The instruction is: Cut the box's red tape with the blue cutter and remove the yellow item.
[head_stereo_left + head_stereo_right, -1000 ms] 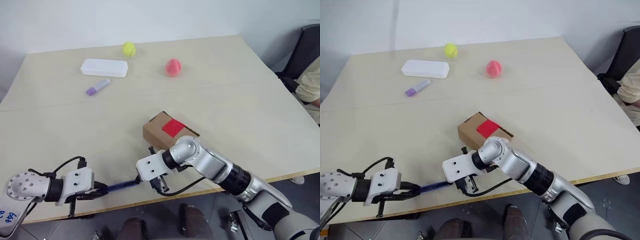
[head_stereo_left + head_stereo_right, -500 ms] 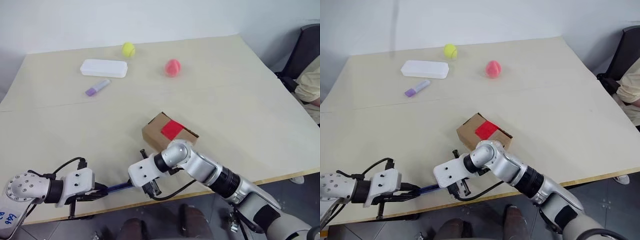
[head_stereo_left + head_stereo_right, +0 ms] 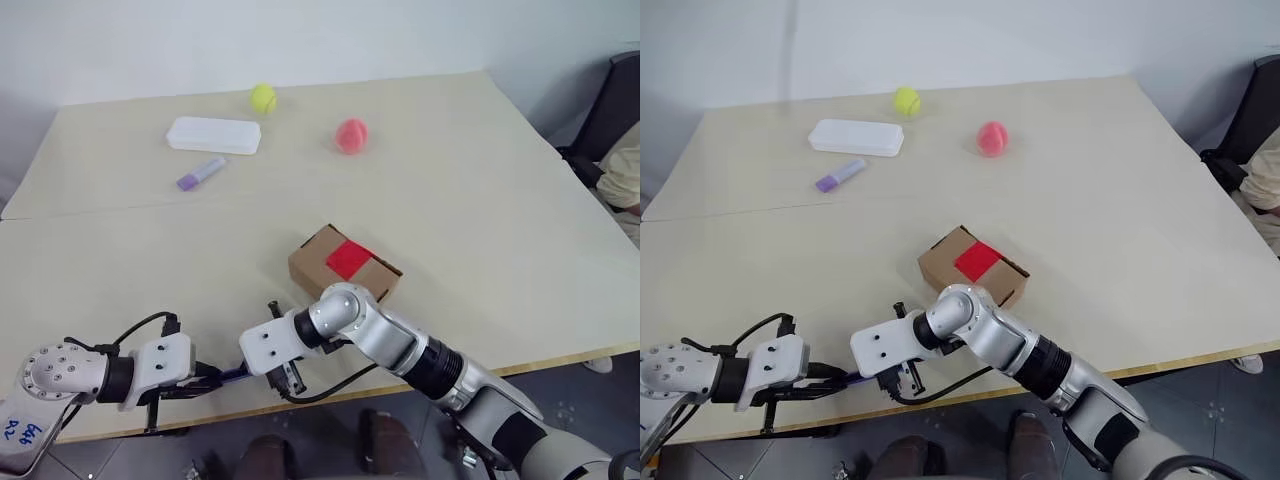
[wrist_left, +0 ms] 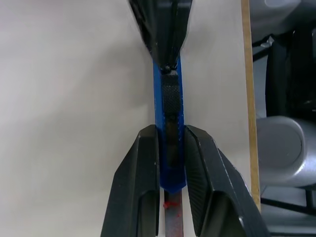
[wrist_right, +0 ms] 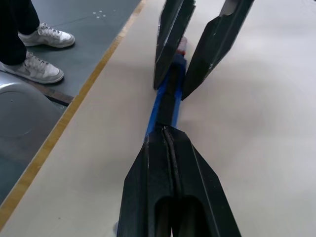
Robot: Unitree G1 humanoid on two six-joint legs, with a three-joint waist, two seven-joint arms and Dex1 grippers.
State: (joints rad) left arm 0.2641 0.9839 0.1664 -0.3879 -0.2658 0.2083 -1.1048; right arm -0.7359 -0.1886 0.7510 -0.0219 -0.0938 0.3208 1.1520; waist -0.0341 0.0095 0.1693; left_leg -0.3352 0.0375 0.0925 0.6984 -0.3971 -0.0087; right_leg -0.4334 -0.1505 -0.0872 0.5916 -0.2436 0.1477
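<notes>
The cutter (image 4: 169, 123) is clamped by its front end between the fingers of the left tool (image 4: 170, 148), low over the near edge of the bench (image 3: 480, 200). The right tool (image 5: 168, 136) is seen with its fingers pressed together, their tips meeting the cutter's slider, so that the two tools face each other along the blue stick. Nothing is gripped by the right tool's tips.

The box (image 3: 345, 266) is set on the bench just beyond the right arm, closed, with the red tape (image 3: 350, 260) on its top. Farther back, well apart from the box, a white case (image 3: 214, 135), a lilac marker (image 3: 200, 174), a tennis ball (image 3: 263, 97) and a pink ball (image 3: 351, 134) are laid out.
</notes>
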